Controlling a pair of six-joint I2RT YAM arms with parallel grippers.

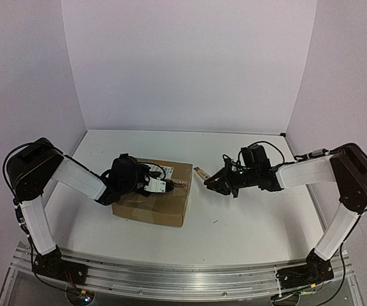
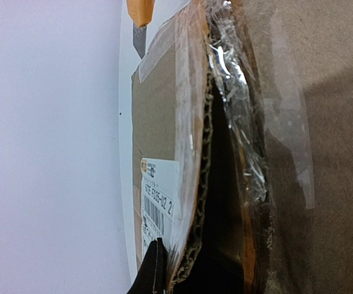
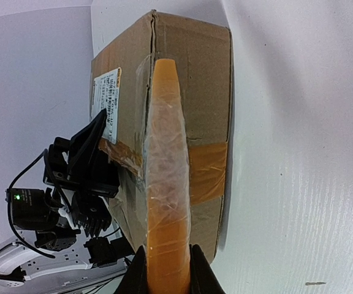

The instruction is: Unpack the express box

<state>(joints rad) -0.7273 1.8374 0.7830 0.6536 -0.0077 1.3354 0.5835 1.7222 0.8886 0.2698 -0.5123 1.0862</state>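
Note:
The express box [image 1: 161, 205] is a brown carton lying left of the table's centre, with a white label [image 2: 159, 196] and orange tape [image 3: 208, 171] on its seam. My left gripper [image 1: 174, 185] reaches over the box top and is shut on the edge of a lifted flap [image 2: 192, 245]. One black finger [image 2: 153, 269] lies on the label side and the other is hidden in the dark gap. My right gripper [image 1: 214, 181] hovers just right of the box, shut on an orange tape-wrapped utility knife [image 3: 167, 171]. The knife's tip [image 1: 201, 171] points at the box.
White walls close in the table at the back and on both sides. An aluminium rail [image 1: 171, 271] runs along the near edge. In the right wrist view my left arm [image 3: 72, 177] stands beyond the box.

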